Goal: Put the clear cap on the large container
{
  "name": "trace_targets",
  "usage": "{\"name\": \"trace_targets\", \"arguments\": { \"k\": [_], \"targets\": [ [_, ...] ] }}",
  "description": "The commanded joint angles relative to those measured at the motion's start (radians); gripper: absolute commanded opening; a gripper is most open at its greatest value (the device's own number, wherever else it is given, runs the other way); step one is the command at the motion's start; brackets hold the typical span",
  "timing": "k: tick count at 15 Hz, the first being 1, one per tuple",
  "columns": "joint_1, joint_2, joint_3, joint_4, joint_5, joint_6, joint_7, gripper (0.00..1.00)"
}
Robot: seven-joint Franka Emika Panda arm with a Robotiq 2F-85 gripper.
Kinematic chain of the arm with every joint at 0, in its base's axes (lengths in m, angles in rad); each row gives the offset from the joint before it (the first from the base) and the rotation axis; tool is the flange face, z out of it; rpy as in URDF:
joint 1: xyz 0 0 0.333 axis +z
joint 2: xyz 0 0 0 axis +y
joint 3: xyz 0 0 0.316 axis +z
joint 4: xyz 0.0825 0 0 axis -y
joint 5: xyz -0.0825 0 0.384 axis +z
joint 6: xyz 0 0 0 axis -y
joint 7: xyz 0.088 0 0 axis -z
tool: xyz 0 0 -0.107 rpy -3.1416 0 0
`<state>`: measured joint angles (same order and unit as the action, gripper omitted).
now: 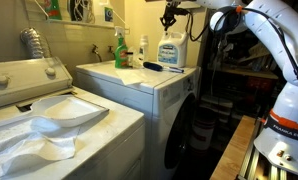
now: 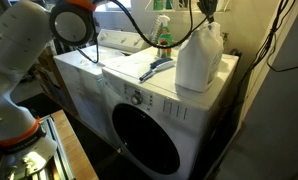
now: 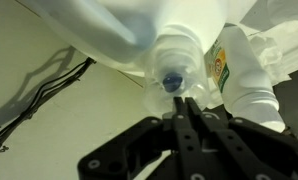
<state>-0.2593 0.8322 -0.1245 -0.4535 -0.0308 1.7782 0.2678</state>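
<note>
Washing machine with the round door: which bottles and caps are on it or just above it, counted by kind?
Whitish detergent jug: 1
Green spray bottle: 1
Slim white bottle: 1
Clear cap, at the jug's neck: 1
Total: 4

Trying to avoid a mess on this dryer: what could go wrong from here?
The tool seems to pinch the clear cap only by its thin rim, so the cap could slip or settle crooked on the large container's neck. The container stands near the side edge of the dryer, so pushing down off-centre might tip it.
</note>
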Motion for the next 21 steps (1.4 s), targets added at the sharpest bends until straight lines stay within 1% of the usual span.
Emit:
{"name": "trace_targets", "arguments": {
  "k": [1,10,14,21],
  "targets": [
    [0.010,0.025,0.017,-0.047,0.019,-0.074,0.004,0.10],
    [0.012,0.024,0.021,-0.046,0.022,-0.075,-0.001,0.09],
    [0.007,0.020,0.038,-0.043,0.039,-0.067,-0.025,0.09],
    [0.004,0.013,0.041,-0.044,0.036,-0.080,-0.067,0.09]
  ]
}}
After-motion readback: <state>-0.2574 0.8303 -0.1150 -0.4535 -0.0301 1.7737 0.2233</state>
